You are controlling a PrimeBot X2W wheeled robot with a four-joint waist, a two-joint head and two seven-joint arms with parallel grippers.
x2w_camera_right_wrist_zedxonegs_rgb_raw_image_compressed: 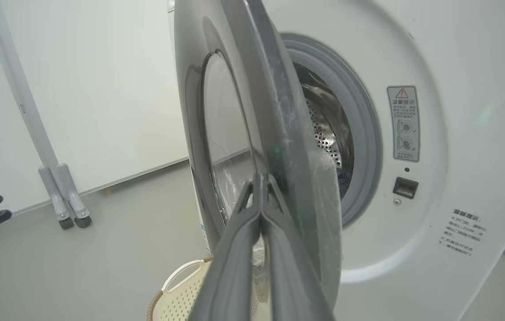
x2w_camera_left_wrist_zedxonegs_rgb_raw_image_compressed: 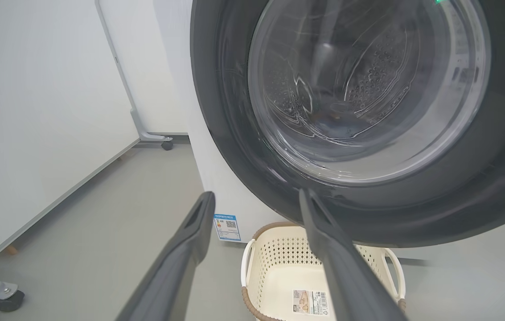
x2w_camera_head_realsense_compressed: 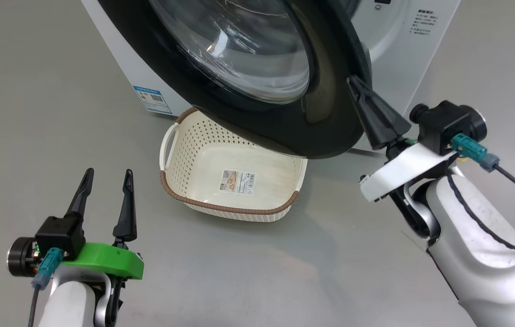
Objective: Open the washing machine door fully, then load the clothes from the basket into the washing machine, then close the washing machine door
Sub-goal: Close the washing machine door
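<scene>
The door [x2w_camera_head_realsense_compressed: 321,122] stands partly open, swung out from the front of the washing machine [x2w_camera_head_realsense_compressed: 402,54] and overhanging the basket [x2w_camera_head_realsense_compressed: 221,209] on the floor. The basket holds no clothes, just its label [x2w_camera_head_realsense_compressed: 238,181]. A dark patch low in the drum [x2w_camera_right_wrist_zedxonegs_rgb_raw_image_compressed: 323,125] may be the clothes, but this cannot be confirmed. The right arm [x2w_camera_head_realsense_compressed: 466,218] is the nearer arm. Its jaws are pressed together with nothing between them, their tips touching the black ring's outer face at the free edge. The opening lies beyond the door from these jaws, so closing probably calls for a push towards the machine. The left arm [x2w_camera_head_realsense_compressed: 71,290] stands well apart, its jaws spread wide and empty.
</scene>
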